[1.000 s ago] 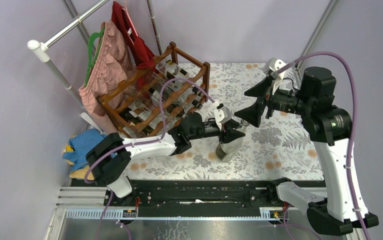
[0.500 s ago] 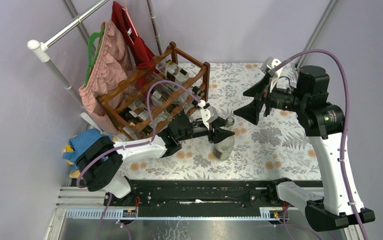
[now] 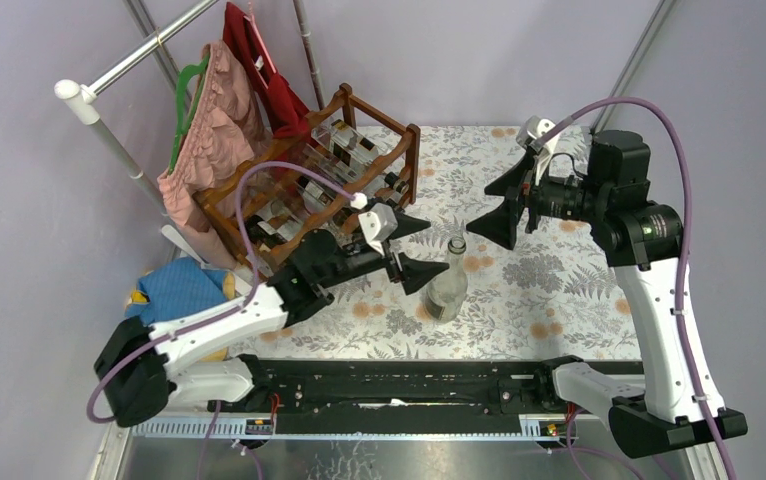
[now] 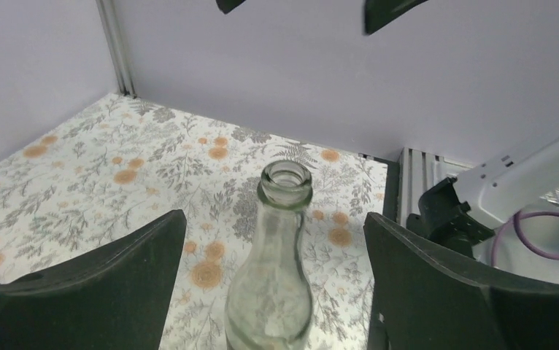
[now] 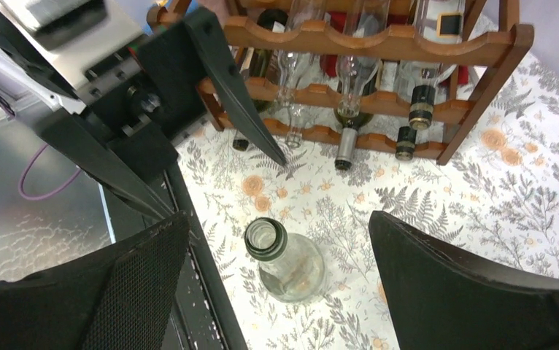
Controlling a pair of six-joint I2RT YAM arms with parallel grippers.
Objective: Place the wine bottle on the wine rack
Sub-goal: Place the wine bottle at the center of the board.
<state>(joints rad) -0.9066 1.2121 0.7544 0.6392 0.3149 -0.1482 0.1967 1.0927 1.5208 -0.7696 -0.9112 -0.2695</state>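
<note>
Floral tablecloth (image 3: 559, 290) covers the table, and the work at this moment is all on it. Your left gripper (image 3: 439, 245) stands wide apart. In its wrist view the clear glass wine bottle (image 4: 271, 292) rises upright between the two fingers (image 4: 101, 292), with cloth showing on either side of the glass, so nothing touches it. The bottle stands on its own base, just off the fingertips, mouth up and empty.

Your right gripper (image 3: 478, 210) is spread just as wide and holds nothing. It hangs above the bottle and looks down on the open mouth, which sits below and between its fingers.

Beyond the bottle from the right gripper, and off the left gripper's left flank, is the wine rack (image 3: 413, 150). Its scalloped rails carry stored bottles (image 5: 347, 138) lying flat with their necks pointing out toward the grippers.

By my reading you are at the grasp step: the bottle is free, and placing it has not begun. Next you need a firm grip with one gripper, on the neck from above or on the body from the side. Then tip the bottle to horizontal and carry it across to a free cradle. From these views you cannot tell which cradle is free, so check before you commit.
</note>
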